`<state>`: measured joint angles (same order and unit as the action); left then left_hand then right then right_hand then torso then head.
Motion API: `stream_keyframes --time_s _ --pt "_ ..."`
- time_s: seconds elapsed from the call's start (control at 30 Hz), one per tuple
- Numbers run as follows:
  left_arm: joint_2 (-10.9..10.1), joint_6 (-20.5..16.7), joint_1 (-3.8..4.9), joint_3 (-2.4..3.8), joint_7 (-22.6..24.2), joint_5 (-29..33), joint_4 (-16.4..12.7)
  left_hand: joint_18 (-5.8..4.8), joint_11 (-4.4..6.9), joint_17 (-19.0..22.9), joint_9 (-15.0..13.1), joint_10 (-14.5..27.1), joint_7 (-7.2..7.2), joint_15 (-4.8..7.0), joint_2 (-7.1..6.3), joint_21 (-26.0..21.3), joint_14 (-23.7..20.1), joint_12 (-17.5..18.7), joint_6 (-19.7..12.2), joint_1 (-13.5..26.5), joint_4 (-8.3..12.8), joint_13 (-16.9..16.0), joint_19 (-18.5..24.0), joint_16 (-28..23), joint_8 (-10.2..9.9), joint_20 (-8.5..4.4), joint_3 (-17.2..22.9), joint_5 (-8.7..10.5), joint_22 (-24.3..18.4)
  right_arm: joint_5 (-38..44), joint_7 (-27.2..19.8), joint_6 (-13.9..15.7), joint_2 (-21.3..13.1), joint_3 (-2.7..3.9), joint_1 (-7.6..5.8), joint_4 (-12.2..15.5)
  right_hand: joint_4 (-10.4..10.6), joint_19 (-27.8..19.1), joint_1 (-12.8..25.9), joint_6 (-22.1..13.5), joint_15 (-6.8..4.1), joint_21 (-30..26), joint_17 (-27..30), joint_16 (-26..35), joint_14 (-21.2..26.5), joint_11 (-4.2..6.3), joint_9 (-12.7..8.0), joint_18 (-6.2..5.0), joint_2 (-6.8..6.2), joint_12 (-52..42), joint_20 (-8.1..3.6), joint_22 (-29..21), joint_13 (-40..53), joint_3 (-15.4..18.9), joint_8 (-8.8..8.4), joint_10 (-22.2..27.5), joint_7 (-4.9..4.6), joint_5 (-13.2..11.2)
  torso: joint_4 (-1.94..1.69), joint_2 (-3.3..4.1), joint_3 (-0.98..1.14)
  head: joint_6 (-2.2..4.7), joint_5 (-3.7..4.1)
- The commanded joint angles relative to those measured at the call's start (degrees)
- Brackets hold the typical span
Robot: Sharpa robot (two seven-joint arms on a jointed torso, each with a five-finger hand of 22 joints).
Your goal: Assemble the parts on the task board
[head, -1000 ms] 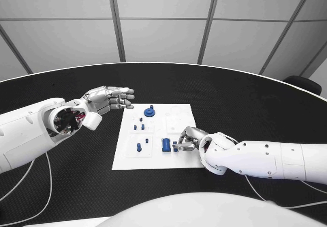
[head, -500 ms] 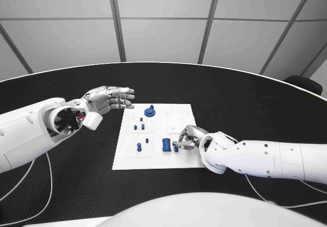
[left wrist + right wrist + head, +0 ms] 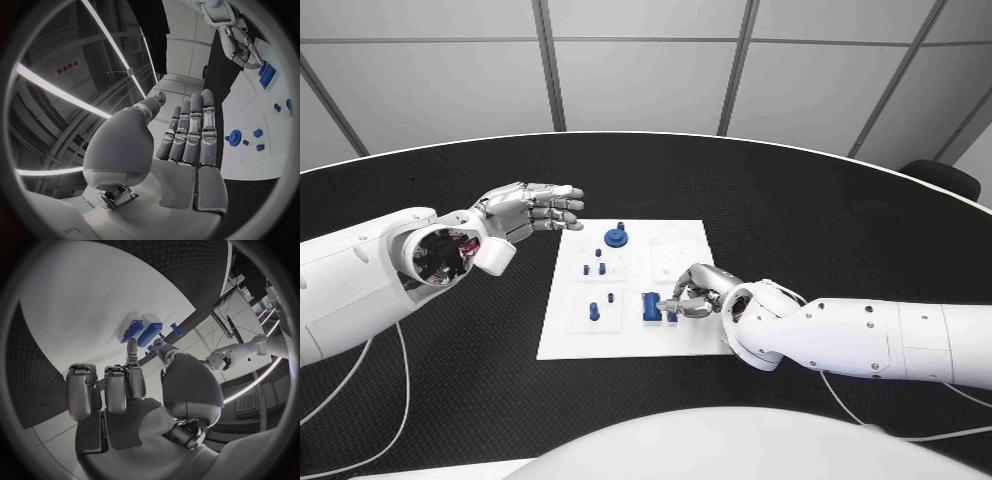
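White task board (image 3: pixel 689 342) sits mid desk (image 3: pixel 848 220), long side running away from the robot. Blue parts scattered on it: round gear-like part (image 3: pixel 616 237) at the far end, a couple of small pegs (image 3: pixel 593 269) below it, an upright peg (image 3: pixel 594 311) on the near left, a bigger rectangular block (image 3: pixel 651 306) near centre-front.

Right hand (image 3: pixel 697 297) is down on the board's near right side, fingertips (image 3: pixel 132 345) right at the block and a second, slimmer blue piece (image 3: pixel 132 332) beside it. Thumb and one finger look pinched toward that piece, other fingers curled back. Can't tell whether it's actually clamped or just touching; contact is hidden in the head view and too small in the wrist view.

Left hand (image 3: pixel 531 211) hovers off the board's far left corner, above the desk, fingers straight and side by side, palm empty, holding nothing.

Progress guess: early to middle. A few pieces seem seated upright in the board, though I can't confirm they're fully home. Pale recesses on the right half of the board look unfilled. Current step is probably seating or picking the slim piece next to the block. Gear and small pegs untouched right now. Most of the assembly likely remains.
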<state>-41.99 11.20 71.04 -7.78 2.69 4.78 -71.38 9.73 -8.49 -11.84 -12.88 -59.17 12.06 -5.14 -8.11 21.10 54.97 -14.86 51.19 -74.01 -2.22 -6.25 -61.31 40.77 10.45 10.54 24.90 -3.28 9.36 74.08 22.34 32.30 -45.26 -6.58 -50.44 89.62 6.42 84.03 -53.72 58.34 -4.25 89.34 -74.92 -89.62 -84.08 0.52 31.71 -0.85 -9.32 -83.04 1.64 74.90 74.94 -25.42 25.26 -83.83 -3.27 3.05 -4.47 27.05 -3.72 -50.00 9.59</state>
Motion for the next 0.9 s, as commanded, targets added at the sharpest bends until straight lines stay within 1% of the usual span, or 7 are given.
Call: stream_keyframes --time_s 0.03,0.17,0.33,0.43,0.67,0.8,0.9 --pt "0.0 0.0 0.00 0.00 0.0 0.0 0.0 0.69 -0.07 -0.1 0.1 0.4 0.06 -0.13 -0.05 -0.3 -0.4 -0.2 -0.5 -0.3 -0.4 0.0 -0.5 -0.2 0.0 0.02 0.1 0.24 -0.1 0.0 0.2 -0.3 -0.5 -0.01 0.00 0.2 -0.1 5.9 -1.0 0.1 -0.43 0.3 -15.1 -0.4 -5.9 0.45 0.1 0.78 0.38 -0.1 -0.47 15.0 11.6 0.4 0.23 -3.3 -0.01 0.2 -0.01 0.06 -0.06 0.00 -0.01" --pt "-0.1 -0.1 0.00 0.00 0.0 0.0 -0.1 0.69 -0.07 -0.1 0.1 0.4 0.06 -0.13 -0.05 -0.3 -0.4 -0.2 -0.5 -0.3 -0.4 0.0 -0.5 -0.2 0.0 0.02 0.1 0.24 -0.1 0.0 0.5 -1.0 -1.1 -0.03 0.00 0.5 -0.3 5.9 -2.3 0.0 -0.44 0.4 -15.1 -0.4 -5.9 0.46 0.1 0.81 0.79 -0.1 -0.49 15.0 11.6 0.5 0.29 -3.3 0.00 0.3 0.04 0.05 -0.03 0.00 -0.11" --pt "-0.2 0.0 0.00 0.00 0.0 0.0 -0.1 0.69 -0.07 -0.1 0.1 0.4 0.06 -0.13 -0.05 -0.3 -0.4 -0.2 -0.5 -0.3 -0.4 0.0 -0.5 -0.2 0.0 0.02 0.1 0.24 -0.1 0.0 0.7 -1.6 -1.5 -0.04 0.01 0.9 -0.5 5.9 -3.1 -0.1 -0.45 0.5 -15.1 -0.4 -5.9 0.48 0.1 0.82 0.98 -0.1 -0.49 15.0 11.6 0.5 0.33 -3.3 0.02 0.4 -0.02 0.03 0.03 0.00 -0.10" --pt "-0.2 0.0 0.00 0.00 0.0 0.0 -0.2 0.69 -0.07 -0.1 0.1 0.4 0.06 -0.13 -0.05 -0.3 -0.4 -0.2 -0.5 -0.3 -0.4 0.0 -0.5 -0.2 0.0 0.02 0.1 0.24 -0.1 0.0 0.8 -1.8 -1.7 -0.05 0.03 1.2 -0.6 5.9 -3.3 -0.1 -0.46 0.5 -15.1 -0.4 -5.9 0.48 0.1 0.81 1.03 -0.1 -0.49 15.0 11.6 0.5 0.34 -3.3 0.03 0.4 0.03 0.00 0.05 0.00 -0.10" --pt "-0.3 -0.1 0.00 0.00 0.0 0.0 -0.2 0.69 -0.07 -0.1 0.1 0.4 0.06 -0.13 -0.05 -0.3 -0.4 -0.2 -0.5 -0.3 -0.4 0.0 -0.5 -0.2 0.0 0.02 0.1 0.24 -0.1 0.0 1.0 -2.6 -2.4 -0.07 0.08 1.7 -0.7 5.9 -3.6 0.0 -0.47 0.5 -15.1 -0.4 -5.9 0.50 0.1 0.82 1.13 -0.1 -0.50 15.1 11.7 0.5 0.38 -3.3 0.05 0.4 0.01 0.04 -0.01 0.00 -0.08" --pt "-0.3 -0.1 0.00 0.00 0.0 0.0 -0.2 0.69 -0.07 -0.1 0.1 0.4 0.06 -0.13 -0.05 -0.3 -0.4 -0.2 -0.5 -0.3 -0.4 0.0 -0.5 -0.2 0.0 0.02 0.1 0.24 -0.1 0.0 1.0 -3.0 -2.7 -0.09 0.12 1.8 -0.8 6.0 -4.0 0.0 -0.48 0.6 -15.1 -0.4 -5.9 0.52 0.1 0.84 1.19 -0.1 -0.50 15.1 11.7 0.5 0.40 -3.3 0.08 0.4 0.03 0.02 -0.01 0.00 -0.12" --pt "-0.4 -0.1 0.00 0.00 0.0 0.0 -0.3 0.69 -0.07 -0.1 0.1 0.4 0.06 -0.13 -0.05 -0.3 -0.4 -0.2 -0.5 -0.3 -0.4 0.0 -0.5 -0.2 0.0 0.02 0.1 0.24 -0.1 0.0 1.0 -3.3 -2.9 -0.09 0.15 1.9 -0.8 6.0 -4.0 0.0 -0.48 0.6 -15.1 -0.4 -5.9 0.53 0.1 0.84 1.20 -0.1 -0.50 15.1 11.7 0.5 0.41 -3.3 0.08 0.4 -0.04 0.08 0.01 0.00 -0.12"
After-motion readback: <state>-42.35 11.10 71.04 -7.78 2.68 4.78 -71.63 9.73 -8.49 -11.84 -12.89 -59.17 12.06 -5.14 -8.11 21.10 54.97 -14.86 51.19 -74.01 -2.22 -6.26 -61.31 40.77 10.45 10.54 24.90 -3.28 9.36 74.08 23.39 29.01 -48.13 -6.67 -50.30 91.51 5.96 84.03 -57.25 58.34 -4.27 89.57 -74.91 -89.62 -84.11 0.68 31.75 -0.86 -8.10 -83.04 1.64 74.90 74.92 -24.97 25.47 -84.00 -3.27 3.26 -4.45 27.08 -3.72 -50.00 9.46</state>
